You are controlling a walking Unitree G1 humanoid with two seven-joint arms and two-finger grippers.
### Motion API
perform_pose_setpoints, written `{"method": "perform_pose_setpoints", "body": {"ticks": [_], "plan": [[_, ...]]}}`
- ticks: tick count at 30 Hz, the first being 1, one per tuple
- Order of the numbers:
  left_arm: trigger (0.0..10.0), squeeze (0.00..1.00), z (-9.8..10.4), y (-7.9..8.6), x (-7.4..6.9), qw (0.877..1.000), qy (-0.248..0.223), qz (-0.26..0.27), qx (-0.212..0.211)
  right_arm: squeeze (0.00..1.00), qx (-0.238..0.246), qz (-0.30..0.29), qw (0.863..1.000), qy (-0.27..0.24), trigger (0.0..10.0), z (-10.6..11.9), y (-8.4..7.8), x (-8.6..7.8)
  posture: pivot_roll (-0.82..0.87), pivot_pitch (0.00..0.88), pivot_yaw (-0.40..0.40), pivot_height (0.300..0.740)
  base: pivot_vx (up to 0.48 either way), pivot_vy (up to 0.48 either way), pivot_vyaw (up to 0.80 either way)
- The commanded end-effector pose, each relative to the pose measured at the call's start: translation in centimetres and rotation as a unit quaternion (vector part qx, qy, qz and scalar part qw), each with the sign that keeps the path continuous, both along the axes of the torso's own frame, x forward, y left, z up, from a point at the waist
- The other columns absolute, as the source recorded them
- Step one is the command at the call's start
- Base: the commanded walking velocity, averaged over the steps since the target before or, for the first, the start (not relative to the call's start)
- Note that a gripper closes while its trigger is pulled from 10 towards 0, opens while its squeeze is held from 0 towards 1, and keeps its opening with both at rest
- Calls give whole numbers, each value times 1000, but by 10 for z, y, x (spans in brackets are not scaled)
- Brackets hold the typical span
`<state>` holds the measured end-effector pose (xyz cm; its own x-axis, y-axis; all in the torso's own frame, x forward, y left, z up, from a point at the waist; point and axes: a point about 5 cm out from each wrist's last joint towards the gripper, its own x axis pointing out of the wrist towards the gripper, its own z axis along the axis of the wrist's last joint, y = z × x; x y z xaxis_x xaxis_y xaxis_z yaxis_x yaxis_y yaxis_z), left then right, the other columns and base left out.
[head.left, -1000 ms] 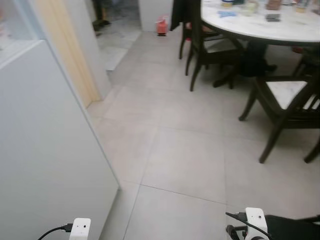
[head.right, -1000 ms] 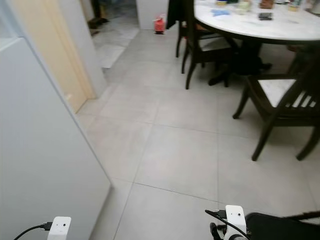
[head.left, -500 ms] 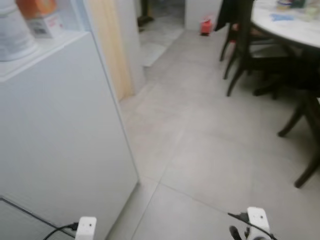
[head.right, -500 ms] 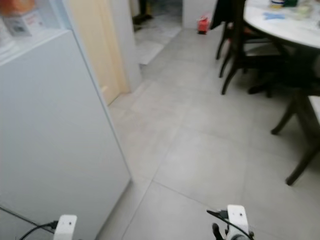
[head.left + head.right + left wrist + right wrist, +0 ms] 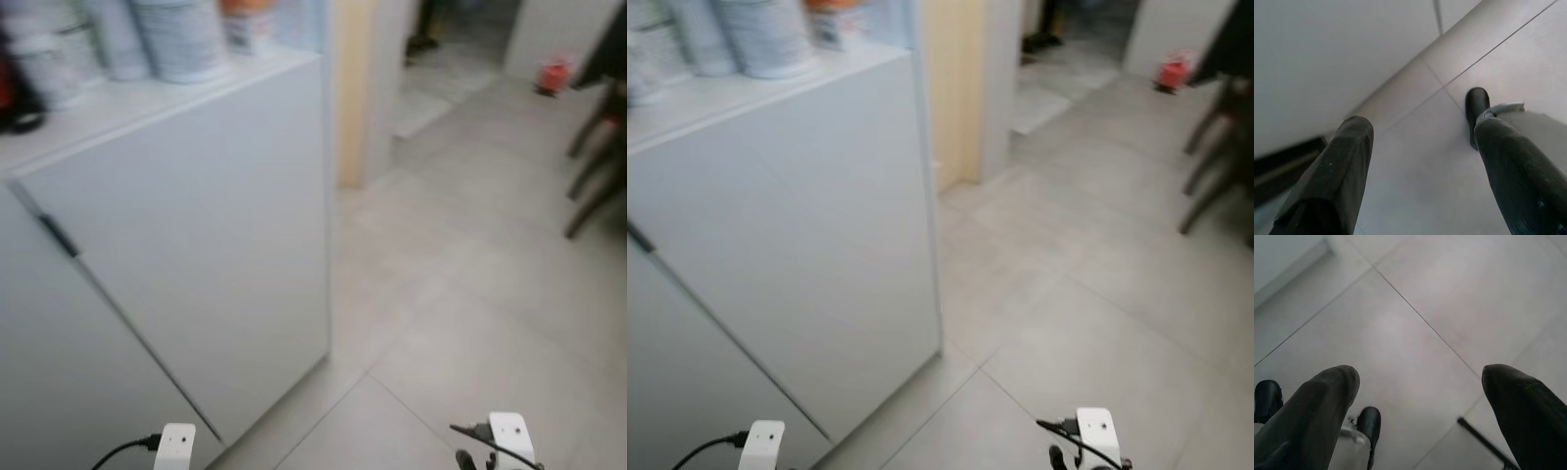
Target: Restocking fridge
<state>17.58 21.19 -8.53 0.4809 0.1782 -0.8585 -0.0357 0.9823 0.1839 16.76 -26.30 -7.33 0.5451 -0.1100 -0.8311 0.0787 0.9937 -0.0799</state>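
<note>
While both the left gripper [image 5: 1420, 161] and right gripper [image 5: 1420, 396] are hanging spread and empty, I'd be squaring up to the low white cabinet door [image 5: 196, 245] first.

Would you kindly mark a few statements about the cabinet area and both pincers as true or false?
1. White containers stand on the ledge above the white door panel. True.
2. The left pincer grips a bottle. False: its fingers are apart and hold nothing, over grey floor tiles.
3. The right pincer is open above the floor. True.
4. The floor is dark wood. False: it is pale grey tile.
</note>
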Motion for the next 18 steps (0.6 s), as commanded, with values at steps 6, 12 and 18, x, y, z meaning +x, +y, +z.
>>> {"method": "perform_pose_setpoints", "body": {"ticks": [6,12,18], "plan": [[10000,0,-1,11,-8,1000,14,-9,11,0,10,2,1000,4,10000,-3,9,-1,-151,0,43,740,0,0,800],[10000,0,-1,11,-7,1000,12,-11,11,0,11,3,1000,7,10000,-4,9,-2,-149,0,40,740,0,0,800],[10000,0,-2,10,-8,1000,12,-12,10,0,10,3,1000,8,10000,-4,9,-3,-148,0,37,740,0,0,800]]}}
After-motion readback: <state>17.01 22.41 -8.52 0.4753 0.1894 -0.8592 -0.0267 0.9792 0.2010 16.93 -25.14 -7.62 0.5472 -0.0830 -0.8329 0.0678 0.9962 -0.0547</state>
